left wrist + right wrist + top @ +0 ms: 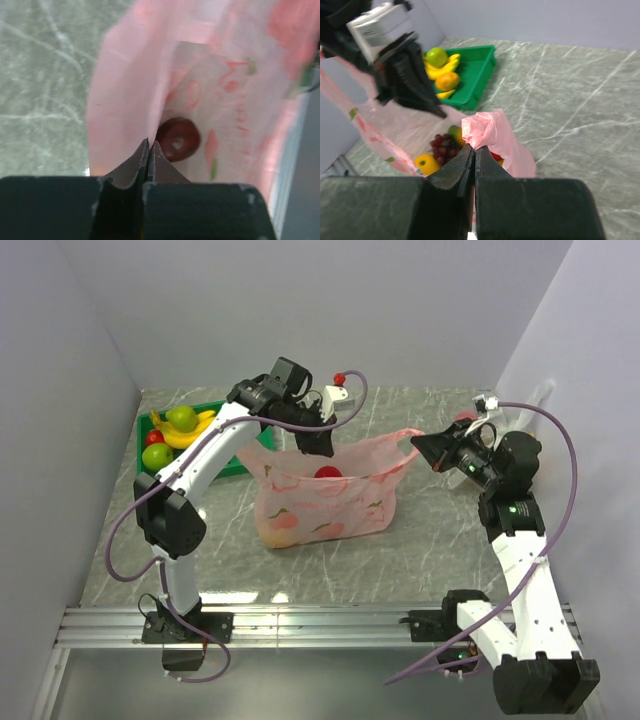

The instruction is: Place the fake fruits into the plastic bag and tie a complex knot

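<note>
The fruit not yet packed lies in the green tray (232, 472) at the far left of the bench (440, 550), to the left of the left claw (318, 445) and on that arm's own side, so the left arm is clearly the nearer one for the next pick. A green apple (182, 417) and a banana (190, 435) show there, the banana's length running roughly left to right across the tray. The pink bag (330, 505) stands mid-bench between the two arms, its mouth stretched left to right. A red fruit (327, 472) is already inside, and the right wrist view also shows grapes (442, 145) and a yellow fruit (427, 162). The left arm rises from its base, reaches forward and to the right over the bag, and bends at the wrist so the claw points down into the mouth. Its jaws are closed tip to tip right at the far rim, and I cannot tell whether any film is caught between them. The right claw (432, 450) points left from a raised, folded arm and is clamped on the bunched right handle (482, 131), holding that side of the bag up.
</note>
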Action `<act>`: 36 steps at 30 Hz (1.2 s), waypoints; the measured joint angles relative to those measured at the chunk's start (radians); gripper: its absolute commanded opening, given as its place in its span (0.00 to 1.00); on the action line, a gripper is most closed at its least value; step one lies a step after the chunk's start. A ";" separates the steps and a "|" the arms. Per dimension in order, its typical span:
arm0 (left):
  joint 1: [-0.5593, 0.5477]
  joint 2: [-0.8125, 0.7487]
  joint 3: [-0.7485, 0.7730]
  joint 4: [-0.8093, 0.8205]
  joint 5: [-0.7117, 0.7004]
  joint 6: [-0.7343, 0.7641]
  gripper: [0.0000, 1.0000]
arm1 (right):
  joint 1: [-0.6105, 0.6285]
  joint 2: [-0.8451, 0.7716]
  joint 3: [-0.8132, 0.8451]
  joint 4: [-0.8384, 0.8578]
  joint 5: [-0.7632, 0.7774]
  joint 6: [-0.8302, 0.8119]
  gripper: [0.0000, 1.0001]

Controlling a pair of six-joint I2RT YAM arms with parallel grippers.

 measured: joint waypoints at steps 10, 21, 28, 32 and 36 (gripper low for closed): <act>0.014 0.000 0.020 -0.097 0.199 0.030 0.00 | 0.097 0.115 0.000 0.143 0.186 -0.005 0.00; 0.014 0.000 0.005 -0.128 0.309 -0.005 0.15 | 0.156 0.171 0.000 0.230 0.416 0.002 0.00; 0.012 0.006 -0.007 -0.114 0.328 -0.092 0.49 | 0.198 0.195 -0.001 0.272 0.474 0.002 0.00; 0.005 0.015 -0.018 -0.086 0.335 -0.147 0.55 | 0.204 0.205 -0.002 0.281 0.486 0.002 0.00; -0.011 0.015 -0.029 -0.052 0.315 -0.206 0.57 | 0.207 0.209 -0.004 0.288 0.497 0.002 0.00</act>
